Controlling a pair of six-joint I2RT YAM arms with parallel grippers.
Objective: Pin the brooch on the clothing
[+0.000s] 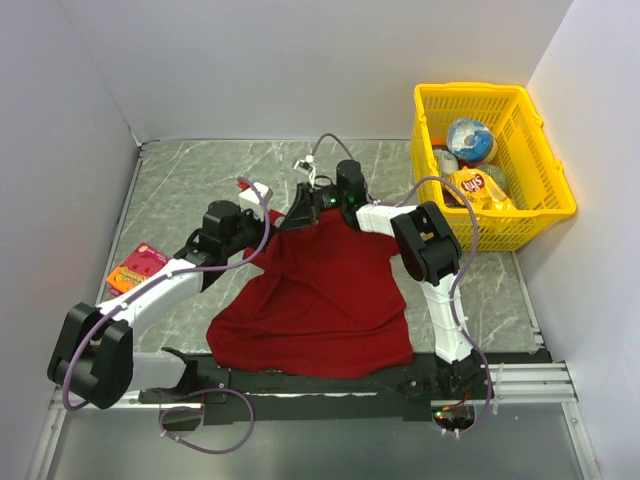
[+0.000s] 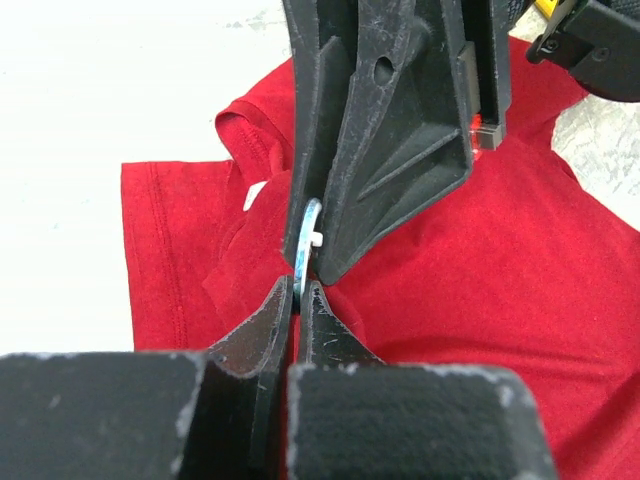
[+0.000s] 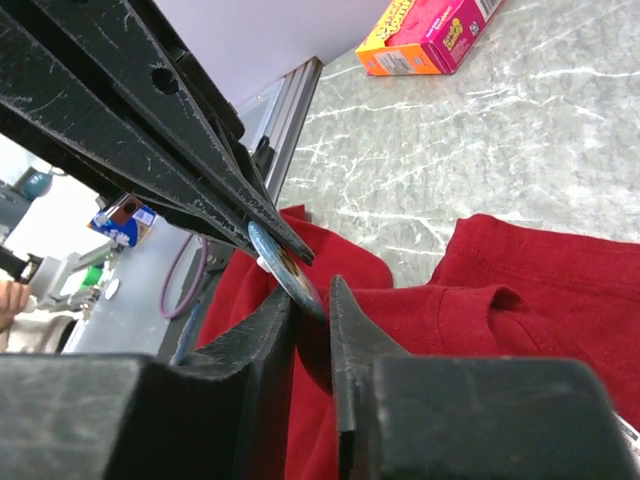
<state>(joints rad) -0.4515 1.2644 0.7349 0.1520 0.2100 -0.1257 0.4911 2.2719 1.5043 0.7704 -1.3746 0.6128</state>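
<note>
The brooch [image 2: 308, 240] is a thin round disc with a pale, bluish-white rim. It sits over the neck end of the T-shirt [image 1: 320, 300], between the tips of the two hands. The left wrist camera sees it exactly from the edge, as a narrow sliver. There the left hand [image 2: 298, 290] is pressed closed on the lower part of the disc, and both black fingers of the right hand come down from above, with the disc's upper part between their tips. The right wrist camera shows the disc as a long oval with a dark, glossy face. In that view the right hand [image 3: 312, 300] has its fingers a little apart, and the lower edge of the disc reaches into the gap. I cannot tell if these fingers press on it. The top camera does not show the brooch at all, only the two arms meeting above the collar.

The T-shirt is soft dark-red knit with stitched hems, and it lies wrinkled on the grey, marble-patterned bench [image 1: 190, 180]. A small white label [image 2: 255, 195] shows at the neck. The fingers are black, scuffed plastic wedges. An orange-and-pink flat box [image 1: 135, 268] lies at the left side of the bench, and a yellow lattice basket [image 1: 520, 228] with snack packets stands at the far right.
</note>
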